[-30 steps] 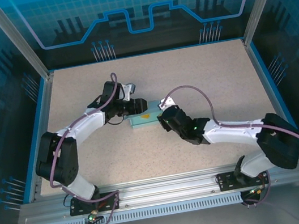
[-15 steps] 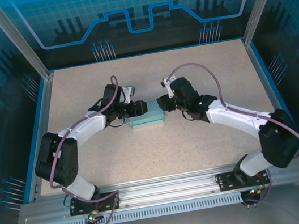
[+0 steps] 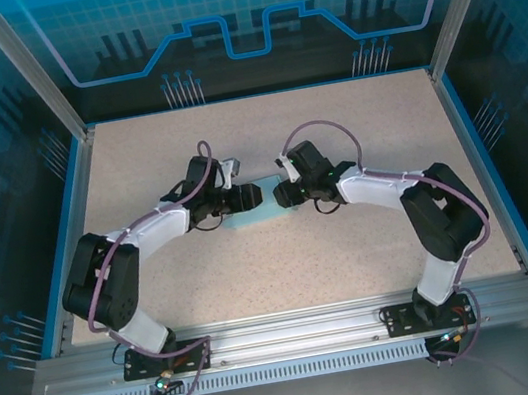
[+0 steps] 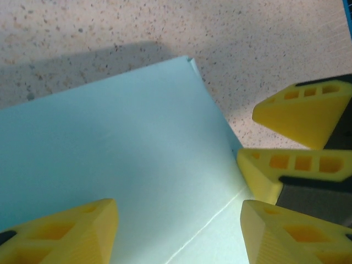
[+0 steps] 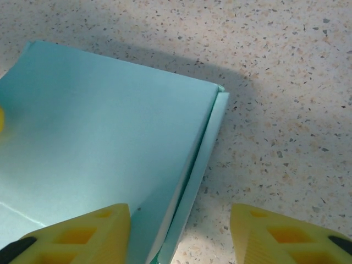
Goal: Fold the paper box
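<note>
One paper box (image 3: pixel 257 216) lies flat near the middle of the counter (image 3: pixel 353 122). Two end effectors hang over it, the left end effector (image 3: pixel 255 196) and the right end effector (image 3: pixel 278 195), both spread.

Paper box (image 4: pixel 121 154): pale light blue, plain, one thin lighter crease line. Looks more turquoise in right wrist view.
Table (image 3: pixel 353 122): beige, speckled with dark and orange flecks; blue rim (image 3: pixel 257 96).
Fingers (image 4: pixel 60 234) of my left claw (image 4: pixel 179 236): bright yellow, black at root.
My right claw (image 5: pixel 179 234): same yellow, black at base.
My left arm (image 3: pixel 147 227), right arm (image 3: pixel 374 186): white shells, black joints.
Cable (image 3: pixel 318 124): dull purple.
Back wall (image 3: pixel 243 8): blue, fine pale grid, lighter circuit lines, gear motif.
Front rail (image 3: pixel 288 340): silver.
</note>
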